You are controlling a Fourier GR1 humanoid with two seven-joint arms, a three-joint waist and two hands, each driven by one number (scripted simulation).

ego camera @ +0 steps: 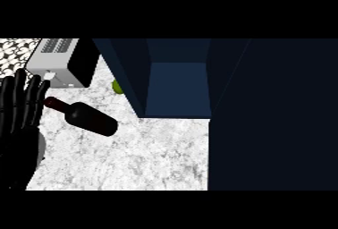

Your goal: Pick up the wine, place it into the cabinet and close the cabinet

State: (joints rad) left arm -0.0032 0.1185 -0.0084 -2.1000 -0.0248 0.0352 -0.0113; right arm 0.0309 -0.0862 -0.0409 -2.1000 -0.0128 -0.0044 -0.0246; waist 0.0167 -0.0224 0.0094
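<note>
While fingers spread, left robot hand (20,112) at counter edge — wine (86,117) beside — cabinet (177,89) open.

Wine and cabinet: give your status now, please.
Left hand open, at left edge; right hand not in view. Wine lying on counter, untouched. Cabinet open. Toaster behind, not blocking.

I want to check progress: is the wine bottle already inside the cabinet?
No, the wine bottle lies on its side on the counter, left of the open cabinet.
</note>
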